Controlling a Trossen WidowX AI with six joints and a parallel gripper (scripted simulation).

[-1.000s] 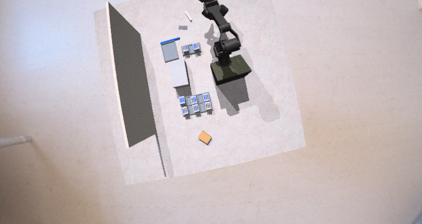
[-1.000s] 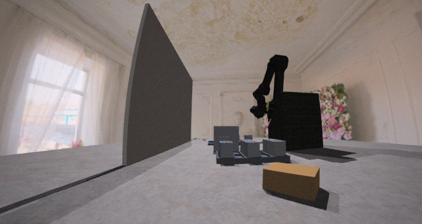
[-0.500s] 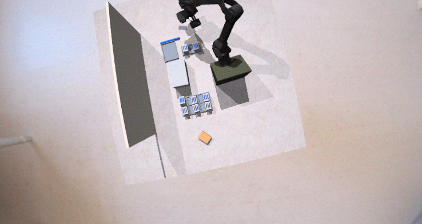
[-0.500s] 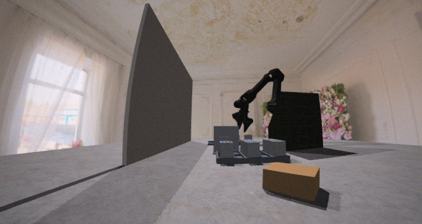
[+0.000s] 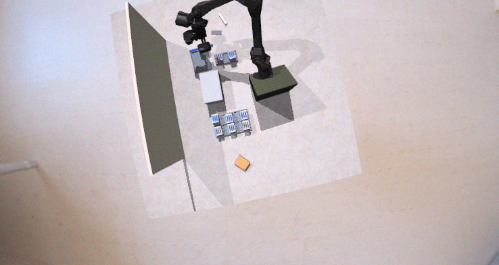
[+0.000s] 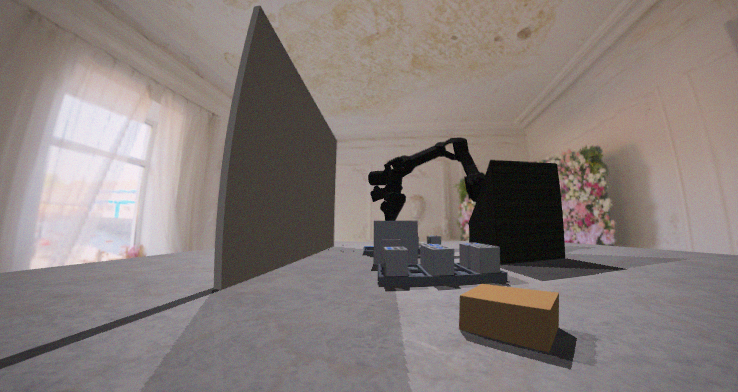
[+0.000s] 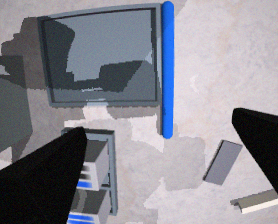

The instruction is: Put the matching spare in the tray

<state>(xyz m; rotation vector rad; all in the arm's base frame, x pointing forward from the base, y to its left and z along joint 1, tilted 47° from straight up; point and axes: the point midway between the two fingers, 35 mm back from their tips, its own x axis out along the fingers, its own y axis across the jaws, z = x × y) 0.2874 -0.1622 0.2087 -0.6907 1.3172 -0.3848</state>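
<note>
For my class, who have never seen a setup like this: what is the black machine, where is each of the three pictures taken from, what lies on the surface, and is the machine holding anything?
The black machine is a robot arm with several joints, standing on a dark green block. At its tip is a two-fingered claw.

One picture looks down from above. One looks across the surface from low down. The third comes from a camera at the arm's wrist, so the two black shapes at its bottom edge are the claw's fingers.

On the surface lie a grey tray with a blue bar along one side, a plain grey block, a rack of six small grey spares with blue labels, a small rack with two labelled units beside the tray, an orange box and a tall dark wall panel.

The claw is open above the tray, holding nothing.
</note>
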